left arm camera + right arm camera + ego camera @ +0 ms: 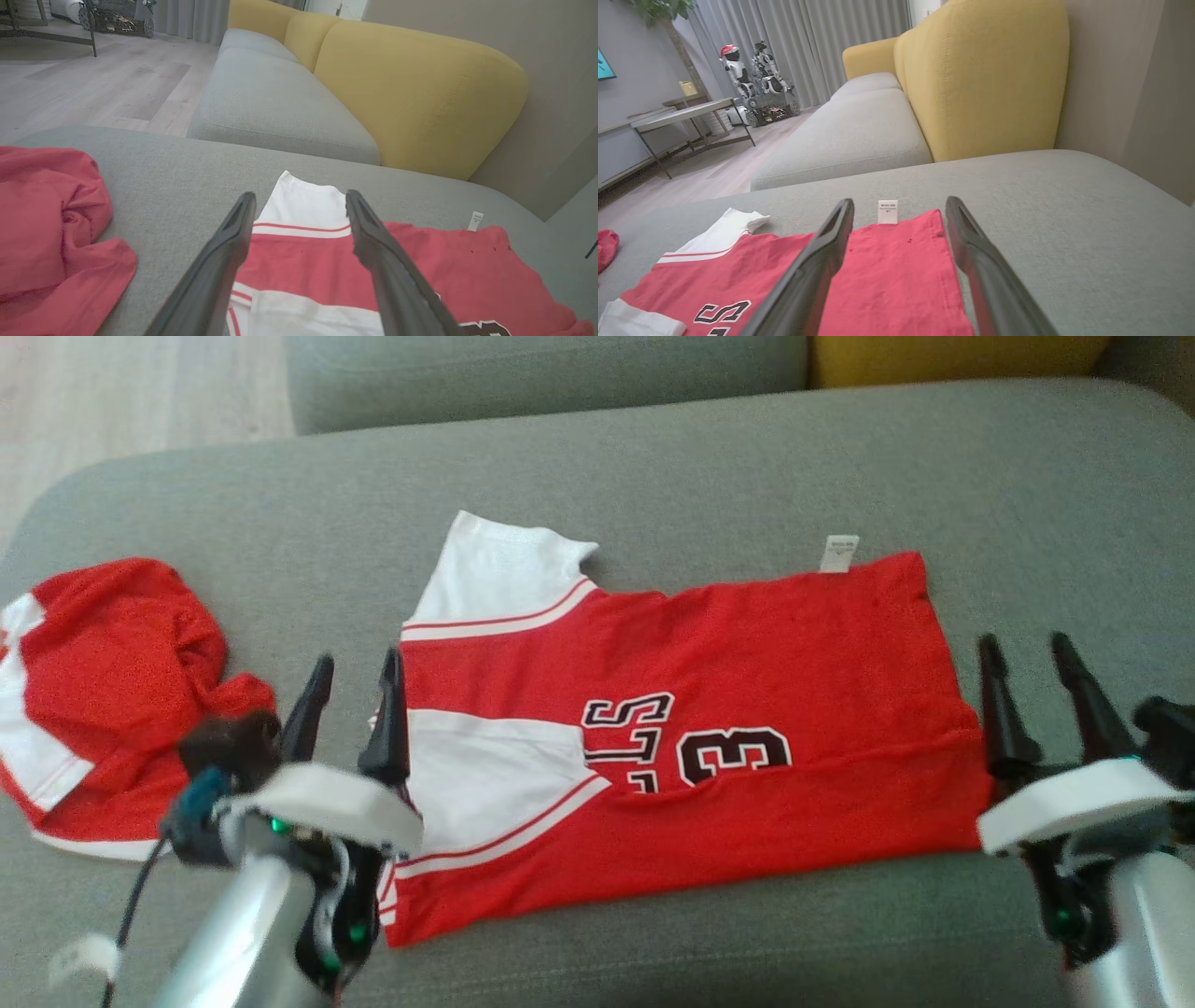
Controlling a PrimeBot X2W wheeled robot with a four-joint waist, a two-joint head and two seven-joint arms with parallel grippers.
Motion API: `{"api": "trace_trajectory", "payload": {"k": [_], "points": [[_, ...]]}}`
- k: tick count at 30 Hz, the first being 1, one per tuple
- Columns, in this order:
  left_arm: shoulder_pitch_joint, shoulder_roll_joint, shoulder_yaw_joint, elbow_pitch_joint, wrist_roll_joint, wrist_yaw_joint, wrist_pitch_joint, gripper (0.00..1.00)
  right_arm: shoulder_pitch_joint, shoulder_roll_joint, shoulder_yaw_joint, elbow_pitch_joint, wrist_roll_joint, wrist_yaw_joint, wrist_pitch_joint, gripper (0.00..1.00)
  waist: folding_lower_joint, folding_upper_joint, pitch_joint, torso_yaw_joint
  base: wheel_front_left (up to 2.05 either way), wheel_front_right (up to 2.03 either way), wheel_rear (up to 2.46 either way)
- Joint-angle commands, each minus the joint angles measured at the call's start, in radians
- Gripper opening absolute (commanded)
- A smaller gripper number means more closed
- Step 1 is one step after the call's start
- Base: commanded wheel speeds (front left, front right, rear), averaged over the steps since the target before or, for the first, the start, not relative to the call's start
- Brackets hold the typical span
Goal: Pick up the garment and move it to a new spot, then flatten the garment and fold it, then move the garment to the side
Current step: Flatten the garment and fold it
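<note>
My left tool (357, 658) stands with its two fingers spread and nothing between them, right at the neck end of the jersey (747, 653). My right tool (1024, 639) matches it, wide open and empty, just off the hem end on the right. (One at each short end, which is how I'd work a long edge evenly.)

The jersey lies spread across the grey sofa seat (653, 476), neck to the left and hem to the right. One white sleeve (495, 569) pokes out at the far left corner, and a care label (839, 553) sticks out past the far edge. The near long edge looks turned up over the body: a crease (840, 751) runs along it and cuts off part of the black lettering. So I'd call it flattened with one lengthwise fold in. More folding is due, then the shift aside.

Further left, apart from my work, a crumpled red garment (121, 653) sits in a heap, and my left tool should keep off it. Beyond the far edge is a yellow backrest (411, 88).
</note>
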Motion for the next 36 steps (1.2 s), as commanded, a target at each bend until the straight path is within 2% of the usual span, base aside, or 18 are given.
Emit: {"api": "trace_trajectory", "payload": {"k": [1,8,14,17,23,27,30,36], "points": [[-0.085,0.02,0.041,-0.021,0.012,-0.005,0.005,1.0,-0.053,-0.002,0.03,-0.037,-0.013,0.007,-0.015,1.0,0.0,-0.0001,0.027,-0.023,0.0,0.0,0.0],[-0.322,0.104,0.013,0.076,0.028,-0.092,0.175,1.0,-0.186,0.015,0.108,-0.015,-0.062,0.007,-0.034,1.0,0.0,-0.0001,0.154,-0.101,0.0,0.0,0.0],[-0.524,0.187,0.004,0.189,-0.001,-0.204,0.35,1.0,-0.311,0.021,0.197,0.017,-0.058,0.007,-0.051,1.0,0.0,-0.0001,0.251,-0.169,0.0,0.0,0.0],[-0.613,0.219,0.001,0.25,-0.017,-0.241,0.447,1.0,-0.368,0.029,0.226,0.042,-0.059,0.007,-0.064,1.0,0.0,-0.0001,0.29,-0.198,0.0,0.0,0.0],[-0.739,0.281,-0.005,0.369,-0.022,-0.267,0.587,1.0,-0.456,0.053,0.28,0.089,-0.06,0.007,-0.095,1.0,0.0,-0.0001,0.345,-0.259,0.0,0.0,0.0],[-0.78,0.302,-0.015,0.436,-0.036,-0.28,0.676,1.0,-0.48,0.085,0.261,0.114,-0.016,0.007,-0.138,1.0,0.0,-0.0001,0.365,-0.287,0.0,0.0,0.0],[-0.806,0.326,-0.035,0.463,-0.007,-0.28,0.694,1.0,-0.487,0.098,0.259,0.129,-0.014,0.007,-0.164,1.0,0.0,-0.0001,0.378,-0.306,0.0,0.0,0.0],[-0.817,0.337,-0.053,0.507,0.002,-0.282,0.723,1.0,-0.487,0.107,0.261,0.15,-0.019,0.007,-0.186,1.0,0.0,-0.0001,0.385,-0.322,0.0,0.0,0.0]]}}
